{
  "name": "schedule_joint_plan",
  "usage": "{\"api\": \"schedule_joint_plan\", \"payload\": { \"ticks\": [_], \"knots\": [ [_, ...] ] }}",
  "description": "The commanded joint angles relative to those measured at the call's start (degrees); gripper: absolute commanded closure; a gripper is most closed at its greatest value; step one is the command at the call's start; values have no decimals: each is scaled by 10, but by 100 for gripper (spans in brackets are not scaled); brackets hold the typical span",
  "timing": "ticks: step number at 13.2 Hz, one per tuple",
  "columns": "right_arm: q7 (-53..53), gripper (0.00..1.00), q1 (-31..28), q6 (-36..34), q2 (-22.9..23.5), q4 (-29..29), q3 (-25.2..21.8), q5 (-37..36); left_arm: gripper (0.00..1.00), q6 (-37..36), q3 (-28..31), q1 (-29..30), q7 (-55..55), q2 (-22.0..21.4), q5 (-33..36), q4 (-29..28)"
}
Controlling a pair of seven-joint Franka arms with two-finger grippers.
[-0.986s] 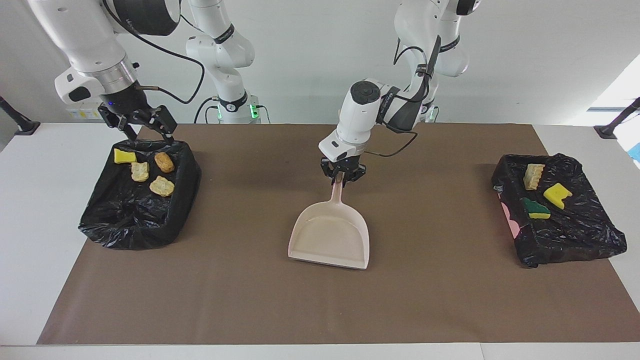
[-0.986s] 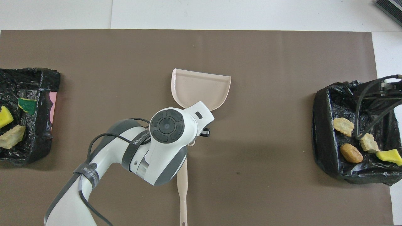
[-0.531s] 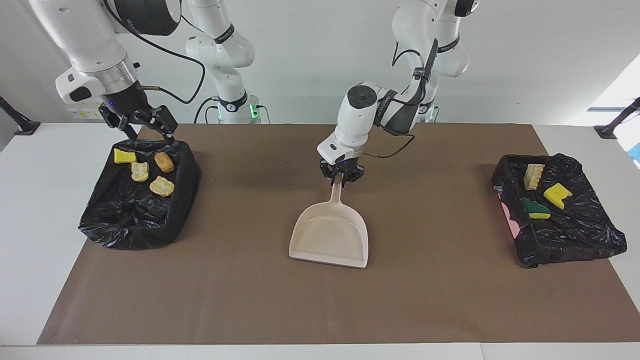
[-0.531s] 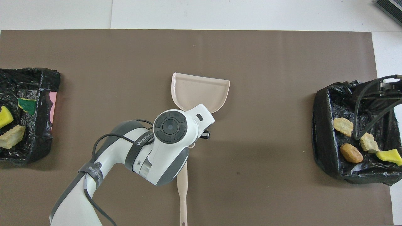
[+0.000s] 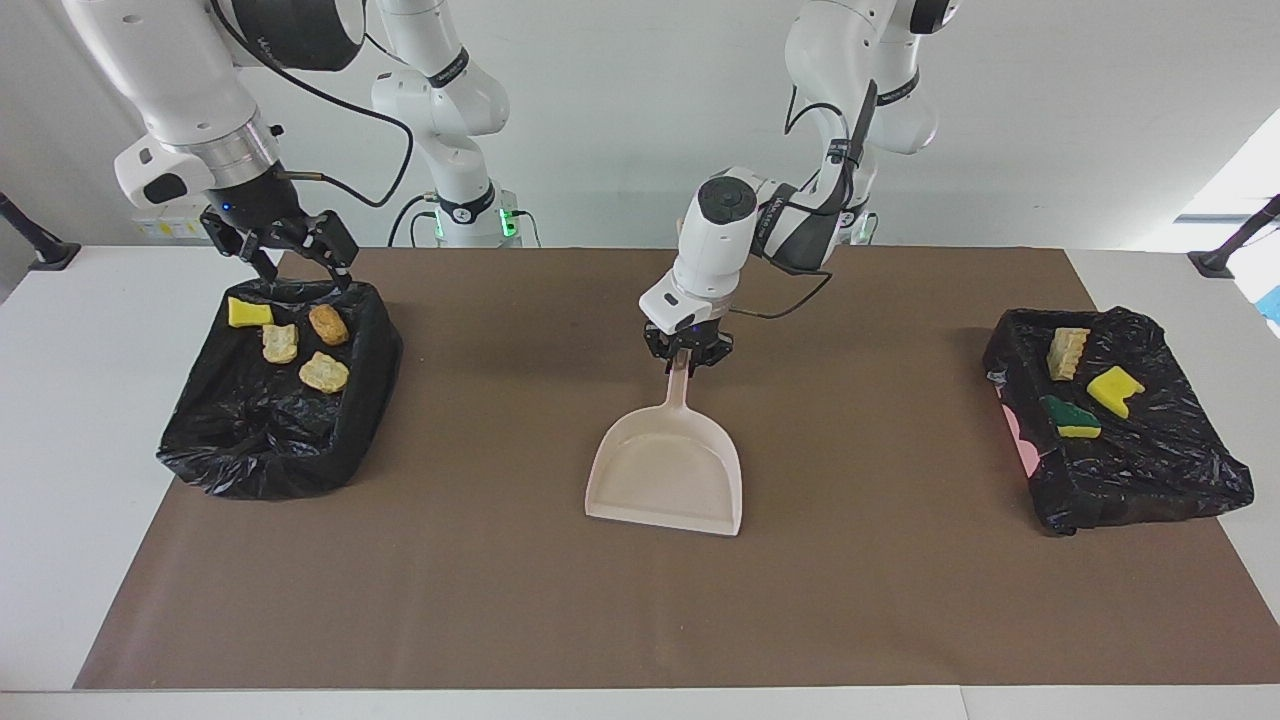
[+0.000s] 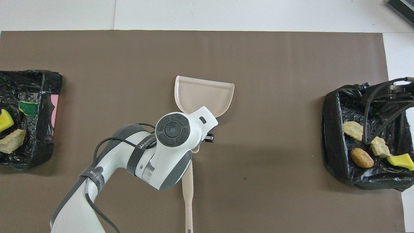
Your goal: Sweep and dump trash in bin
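Seven trash scraps [image 5: 323, 372] in two bins [image 5: 220, 450]; left end effector [image 5: 686, 362] state unclear, right end effector [image 5: 300, 270] wide.

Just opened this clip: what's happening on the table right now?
The cleanup looks nearly done. The left gripper is at the handle of the beige dustpan, which lies empty on the brown mat mid-table. All seven scraps are already in the two black-lined bins: four in the bin at the right arm's end and three in the bin at the left arm's end. The right gripper hangs open over the edge of its bin. A beige brush handle lies on the mat nearer to the robots.
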Motion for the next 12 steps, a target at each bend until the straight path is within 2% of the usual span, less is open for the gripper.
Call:
{"api": "schedule_joint_plan", "payload": {
  "ticks": [1, 7, 12],
  "knots": [
    [-9, 0, -1, 5, -6, -5, 3, -5, 0, 2, 11, 19, -3, -17, -8, -5],
    [-9, 0, -1, 5, -6, -4, 3, -5, 0, -84, 14, 130, 13, -64, -3, -5],
    [-9, 0, -1, 5, -6, -5, 3, -5, 0, -168, 14, 237, 124, -114, -3, -5]
  ]
}}
